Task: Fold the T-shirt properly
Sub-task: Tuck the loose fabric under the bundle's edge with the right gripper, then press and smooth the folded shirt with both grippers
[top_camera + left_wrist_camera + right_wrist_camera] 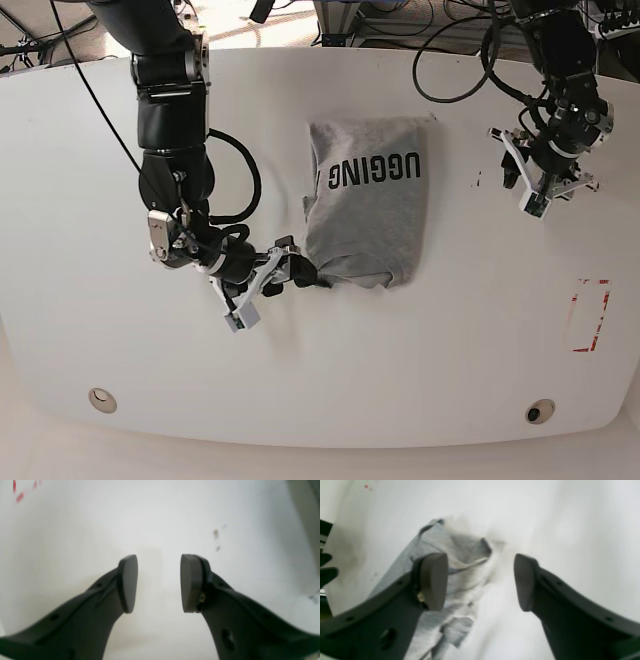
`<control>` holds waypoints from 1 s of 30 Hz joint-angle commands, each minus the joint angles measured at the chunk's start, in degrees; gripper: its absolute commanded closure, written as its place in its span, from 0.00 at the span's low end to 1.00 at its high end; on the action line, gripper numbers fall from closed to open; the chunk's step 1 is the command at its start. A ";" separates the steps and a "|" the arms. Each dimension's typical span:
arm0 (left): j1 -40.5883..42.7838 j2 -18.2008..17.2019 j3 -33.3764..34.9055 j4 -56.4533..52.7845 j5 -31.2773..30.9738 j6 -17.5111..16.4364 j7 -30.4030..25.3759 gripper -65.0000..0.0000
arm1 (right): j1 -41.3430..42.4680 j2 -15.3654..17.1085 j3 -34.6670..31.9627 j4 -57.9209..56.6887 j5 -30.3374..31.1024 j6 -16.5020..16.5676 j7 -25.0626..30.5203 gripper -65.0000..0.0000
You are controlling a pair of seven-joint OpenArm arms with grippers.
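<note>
Heather-grey T-shirt (368, 200), a folded rectangle with rumpled hem, lies on the smooth white worktop (450, 350). Right claw (480, 581) gapes at that hem; left claw (159, 583) gapes well apart.

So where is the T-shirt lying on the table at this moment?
In the base view the T-shirt lies partly folded near the middle of the white table, between the two arms, with the right gripper at its lower corner on the view's left.
</note>
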 commanded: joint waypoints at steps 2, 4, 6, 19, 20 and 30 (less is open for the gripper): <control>-0.34 -0.23 2.26 3.72 -0.61 -0.03 -0.93 0.62 | 1.43 3.03 0.38 1.03 2.65 0.29 1.20 0.34; -0.61 0.03 3.84 4.60 -0.61 -0.03 -0.93 0.62 | -0.42 4.09 0.20 3.84 5.29 0.73 0.15 0.34; -0.96 1.79 4.81 4.96 -0.70 -0.03 -0.93 0.62 | -2.97 5.23 0.20 9.64 8.90 0.81 -1.87 0.34; -5.09 9.88 4.90 4.69 -0.43 -0.03 -0.93 0.62 | -15.10 3.38 -4.19 22.48 17.60 0.90 -4.95 0.53; -4.91 9.88 4.99 4.69 -0.43 -0.03 -0.93 0.62 | -15.10 3.29 -5.42 22.48 17.60 0.90 -4.86 0.60; -2.54 8.21 6.39 4.60 -0.35 -0.03 -1.02 0.62 | -11.67 3.21 -16.76 9.03 13.12 0.29 3.49 0.75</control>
